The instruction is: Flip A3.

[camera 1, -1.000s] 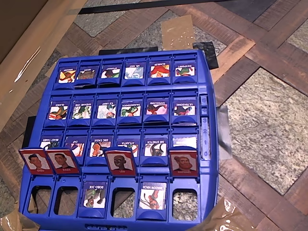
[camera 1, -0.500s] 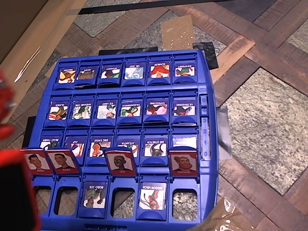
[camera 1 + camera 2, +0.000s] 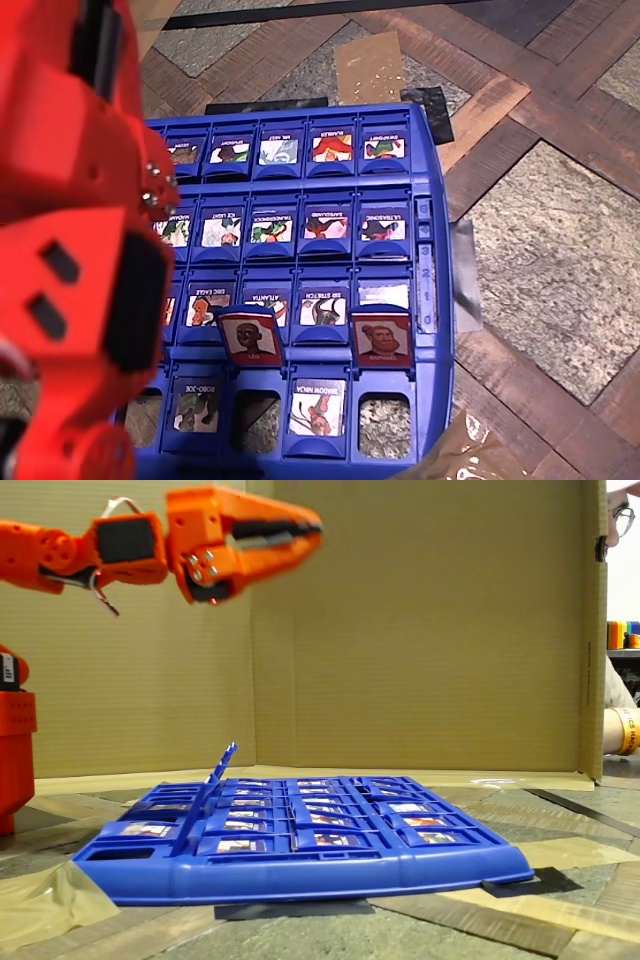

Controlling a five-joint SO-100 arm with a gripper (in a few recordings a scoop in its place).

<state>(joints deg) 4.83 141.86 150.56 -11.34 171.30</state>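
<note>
Overhead, A3 (image 3: 250, 335) stands upright, fingers (image 3: 305, 527) high above.

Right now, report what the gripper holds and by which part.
Nothing is held. In the fixed view the gripper hangs high above the blue board, jaws nearly closed with nothing between them.

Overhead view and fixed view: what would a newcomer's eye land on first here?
The orange arm fills the left of the overhead view; in the fixed view its gripper hangs high above the blue board, fingers close together. Next come two upright red-framed tiles in the board's third row in the overhead view: A3, a dark-haired portrait, and a ginger-bearded one to its right. The tiles around them lie flat.
</note>
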